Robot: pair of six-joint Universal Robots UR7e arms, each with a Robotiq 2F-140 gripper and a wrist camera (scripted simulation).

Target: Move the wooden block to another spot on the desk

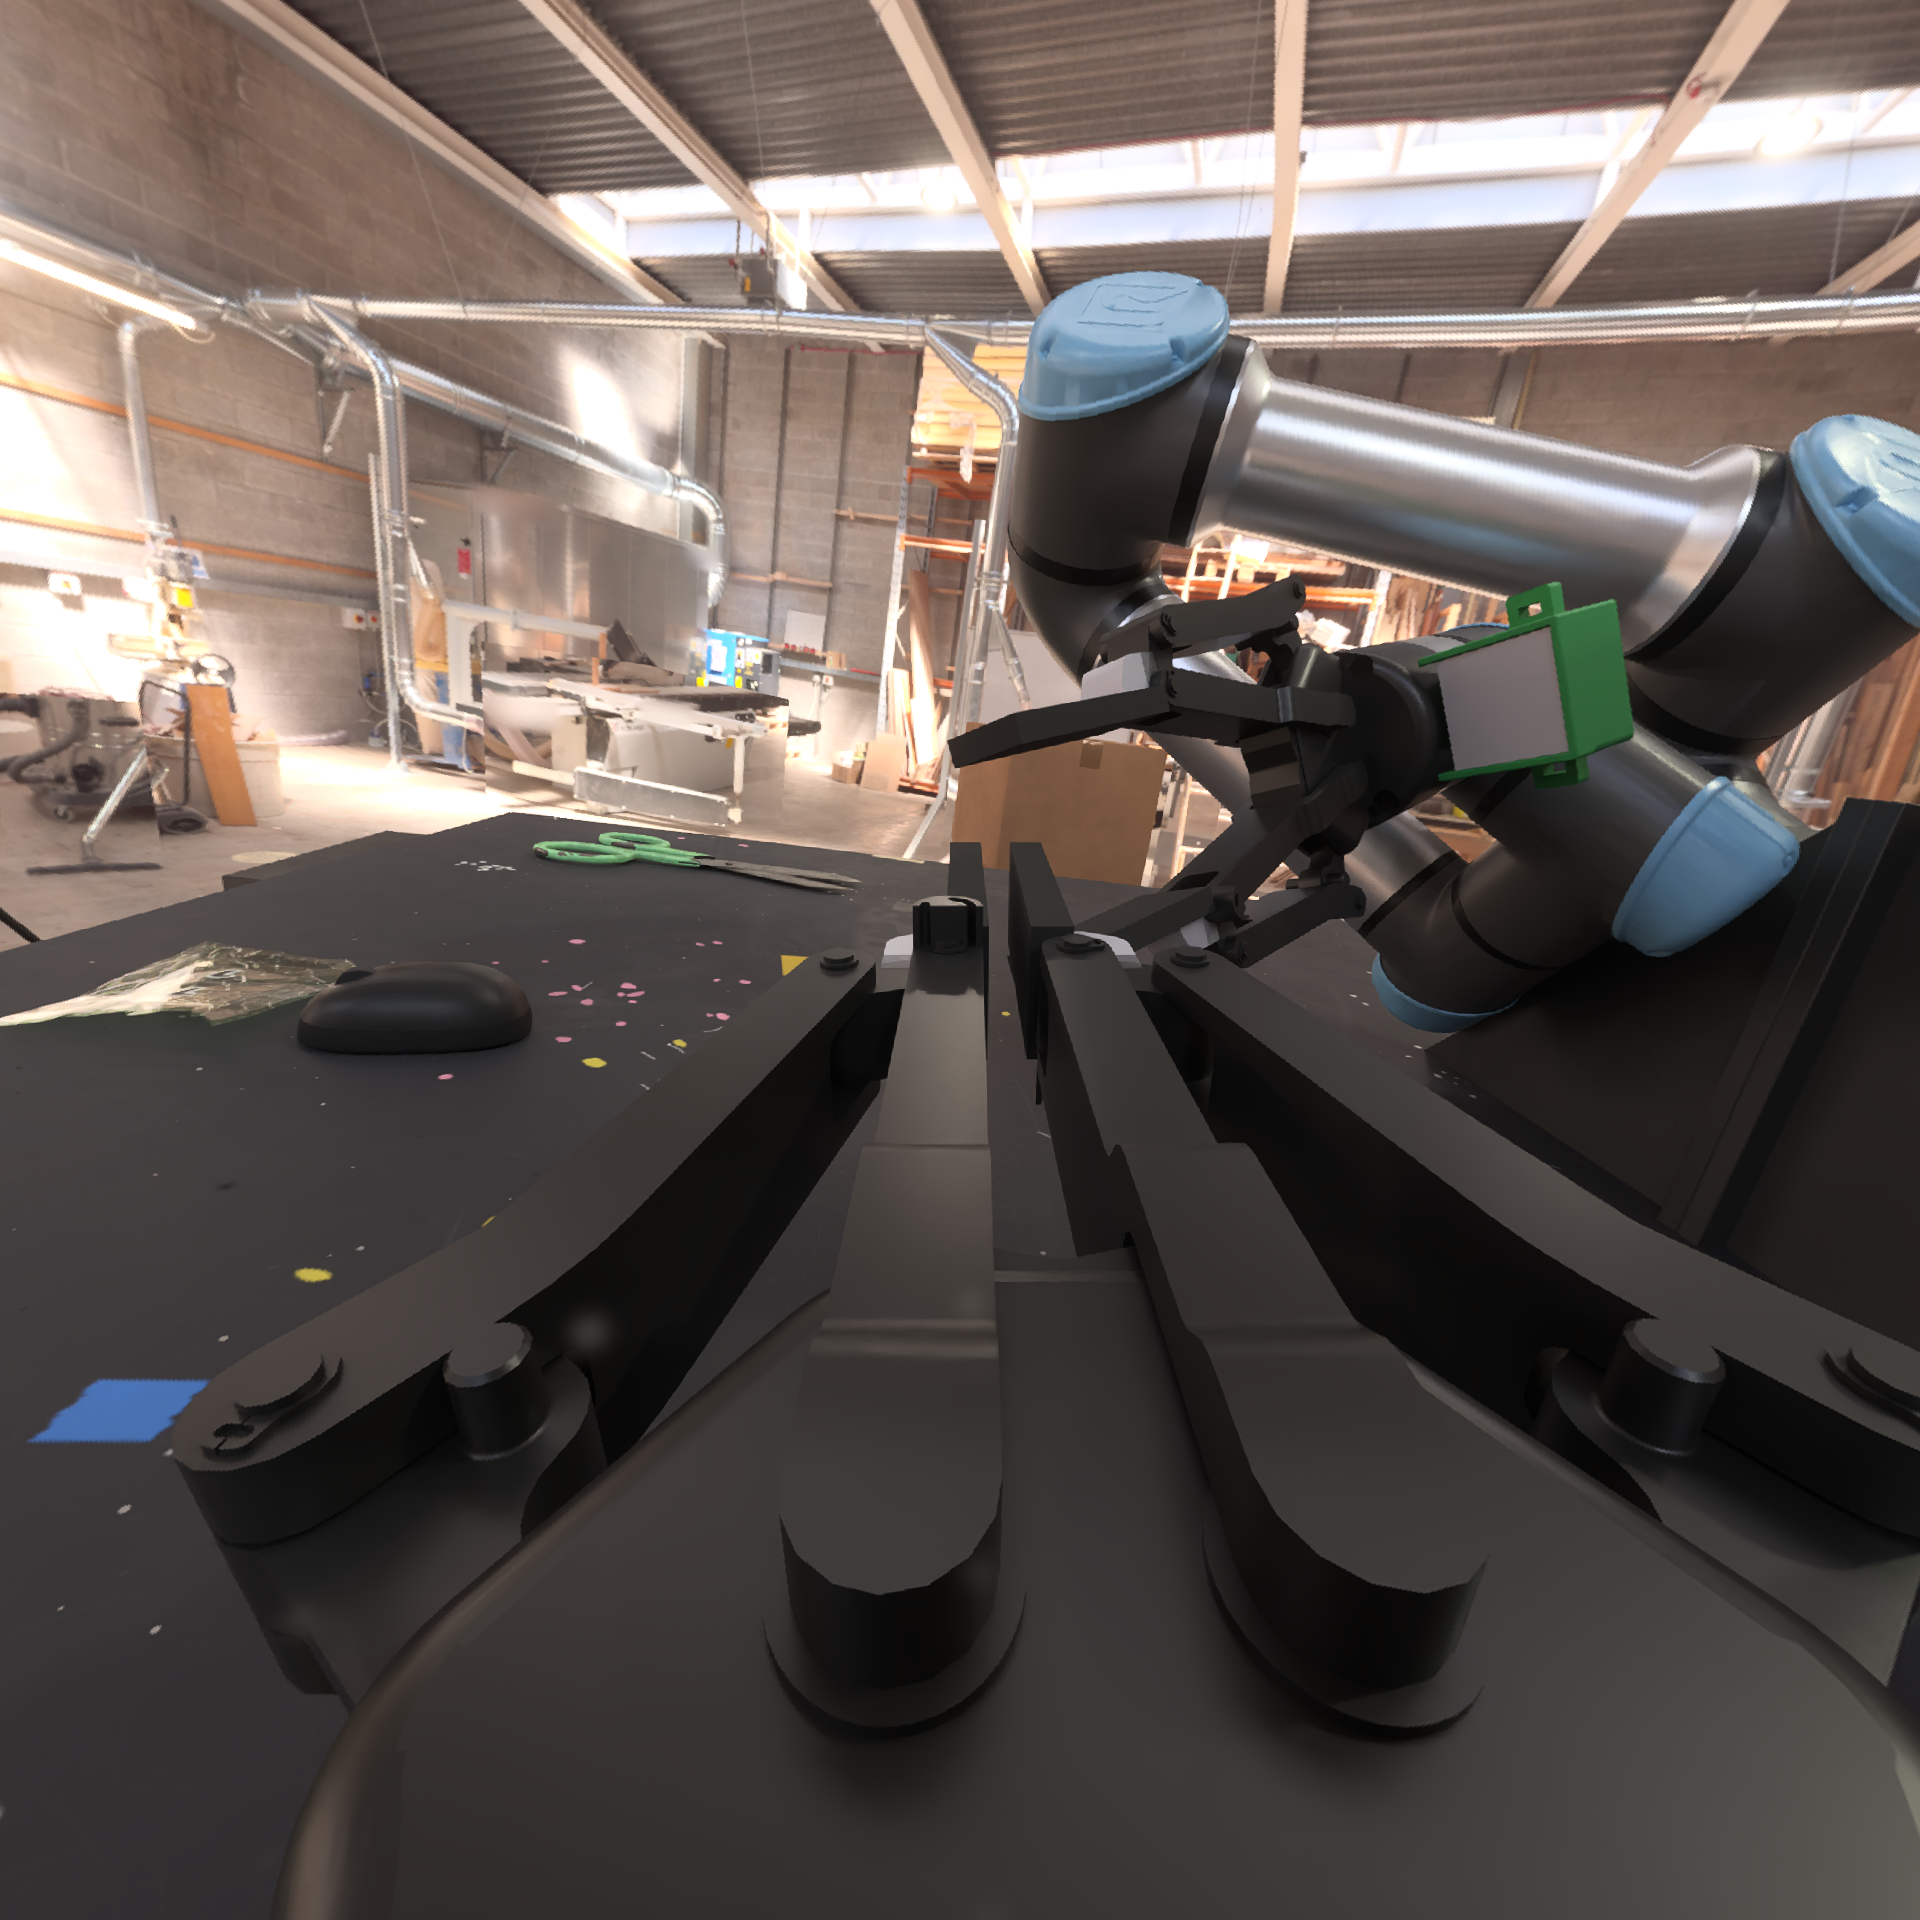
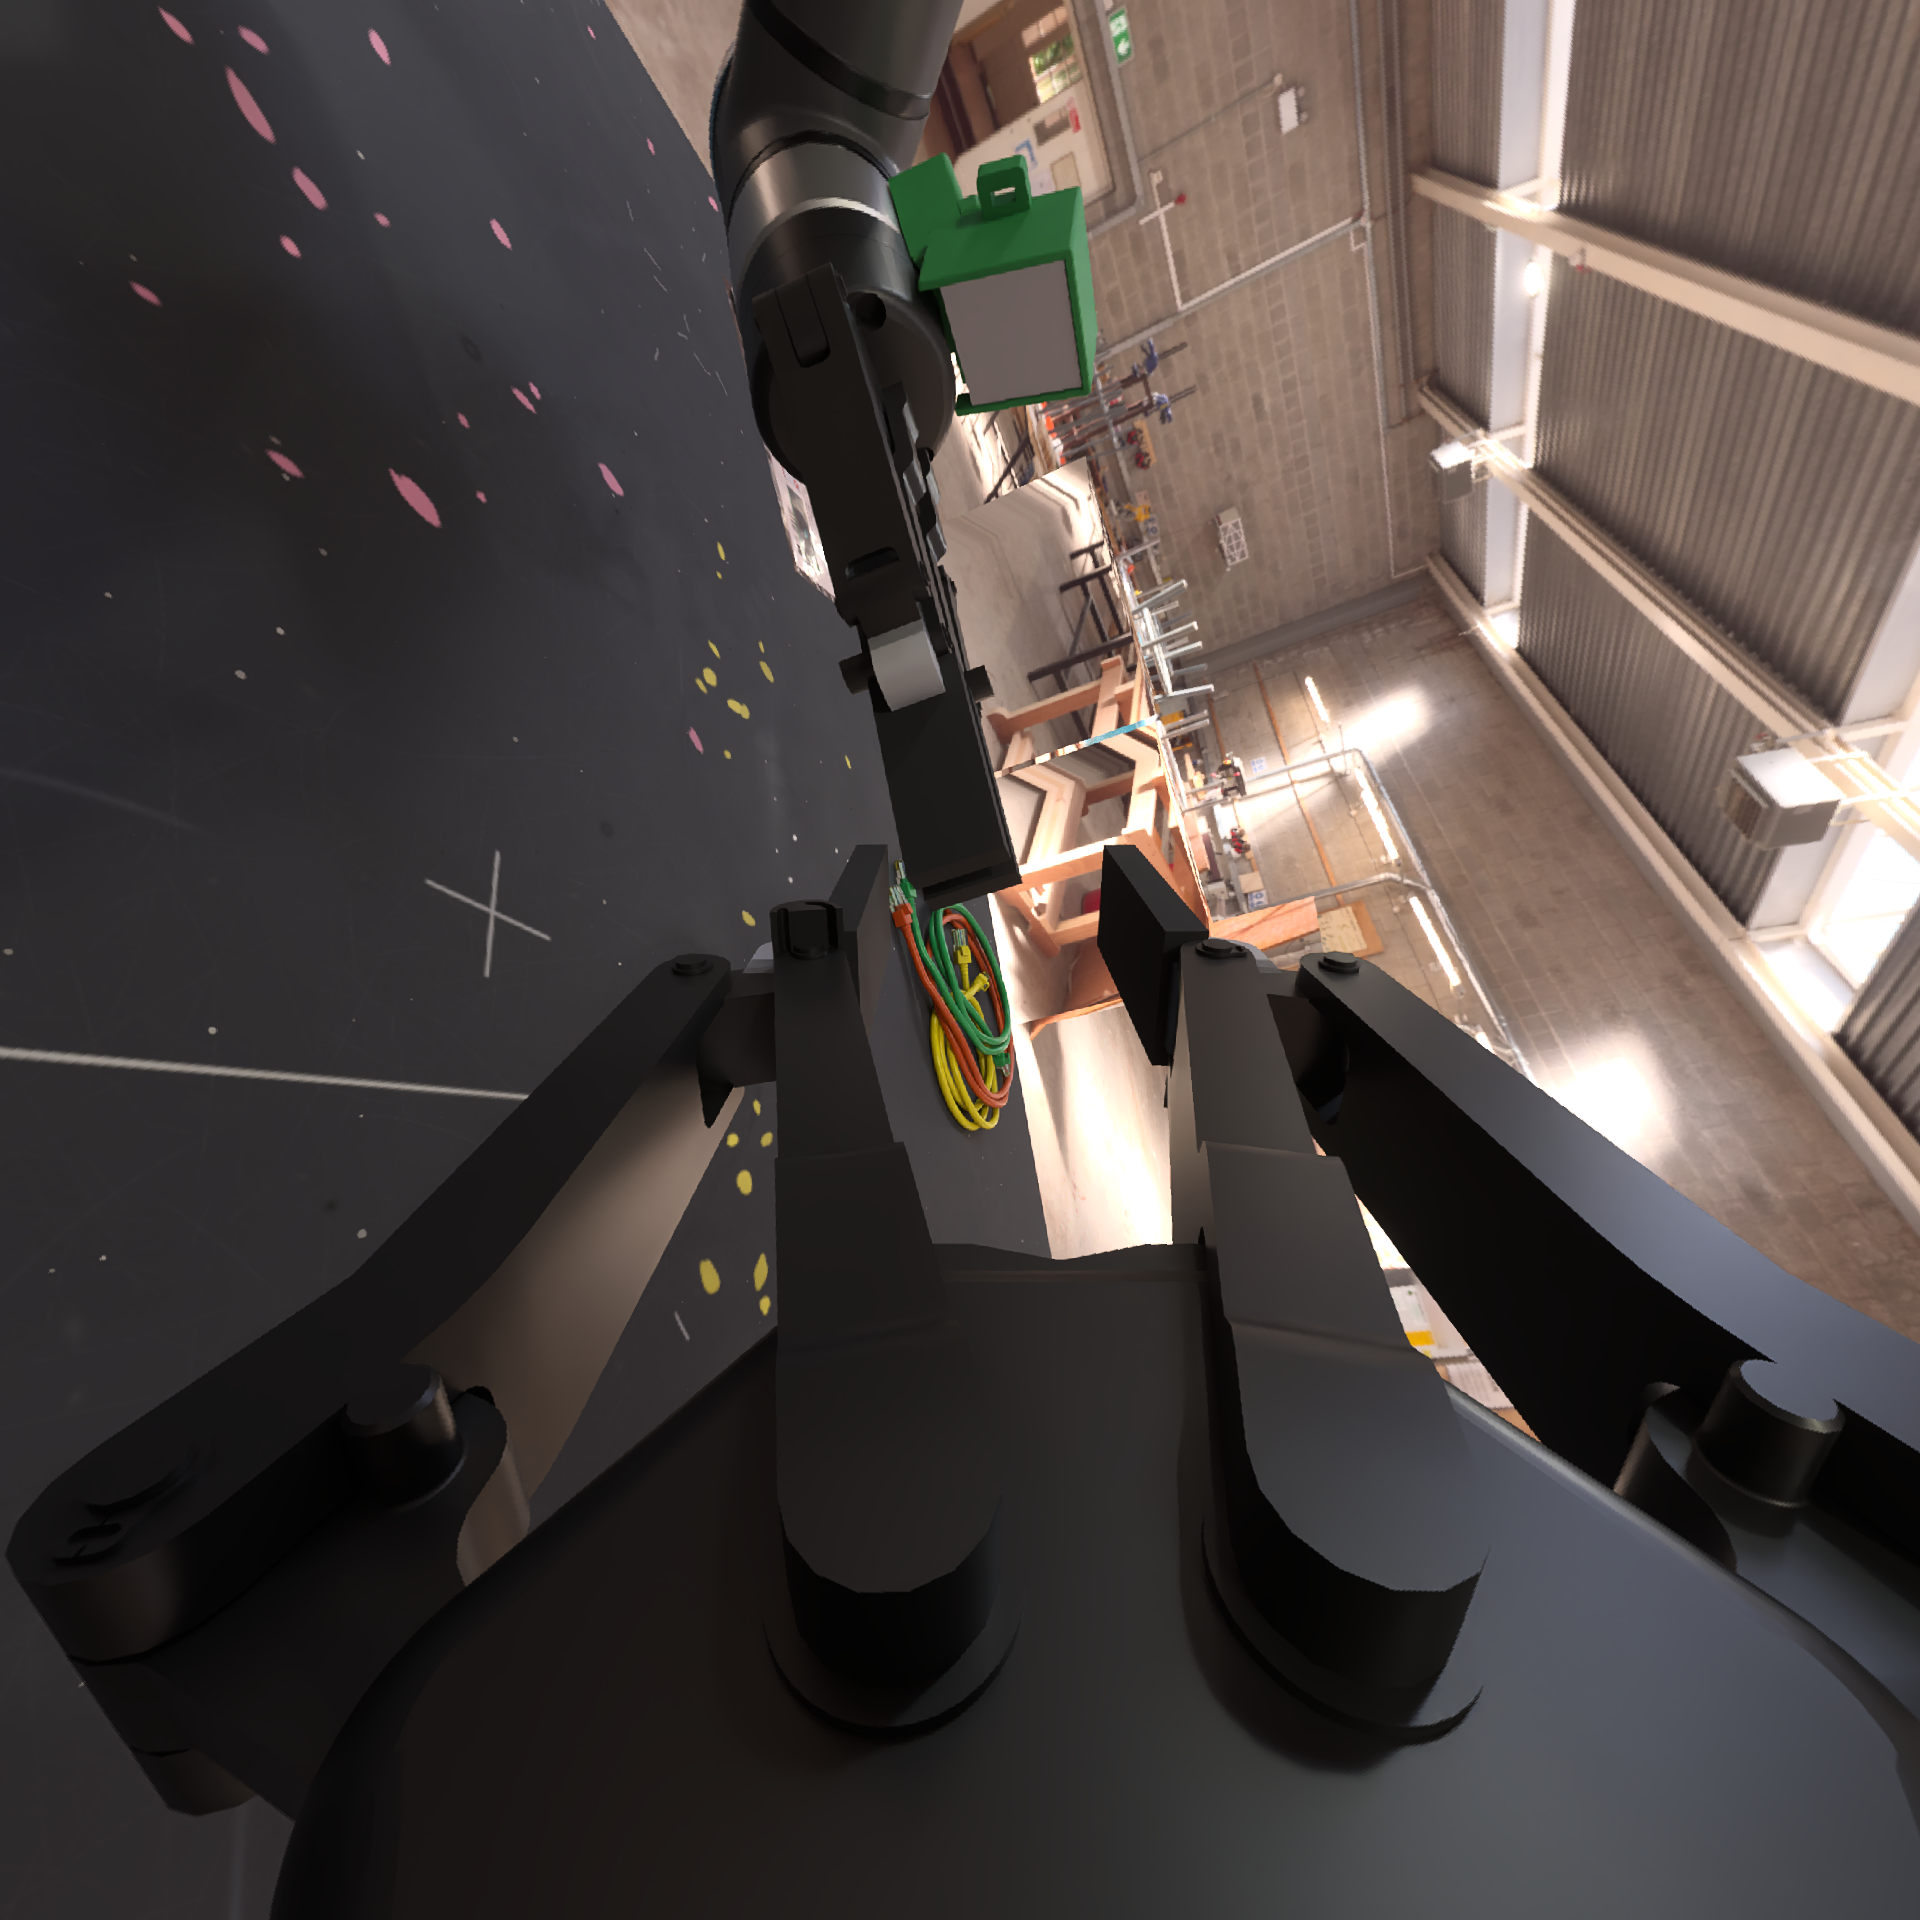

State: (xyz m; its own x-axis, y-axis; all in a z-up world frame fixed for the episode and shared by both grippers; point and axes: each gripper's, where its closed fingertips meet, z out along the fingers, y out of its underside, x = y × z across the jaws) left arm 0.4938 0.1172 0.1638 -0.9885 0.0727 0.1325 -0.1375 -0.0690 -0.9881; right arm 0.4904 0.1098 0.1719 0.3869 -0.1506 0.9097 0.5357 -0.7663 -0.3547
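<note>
The left gripper [image 1: 995, 883] is close to the camera in the left wrist view. Its two fingers sit almost together, with only a thin gap and nothing between them. It hangs over a dark desk [image 1: 260, 1195] that has pink, yellow and blue paint spots on it.

A little farther, on the left, a black computer mouse [image 1: 416, 1006] lies on the desk. Just left of it, touching or nearly touching, is a crinkly clear plastic bag [image 1: 177, 982]. Farther back, near the far edge, lie scissors [image 1: 686, 854] with green handles.

On the right, the other arm reaches in. Its gripper, the right gripper [image 1: 1049, 821], has its fingers spread wide, and nothing is in it.

In the right wrist view, the right gripper [image 2: 1023, 914] also shows its fingers wide apart and empty. Just past them, near the desk's edge, lies a bundle of cables [image 2: 966, 1023] in green, orange and yellow. The left gripper's finger [image 2: 951, 800] hangs just above the bundle.

The wooden block cannot be seen in either view, so I cannot tell where it is.
</note>
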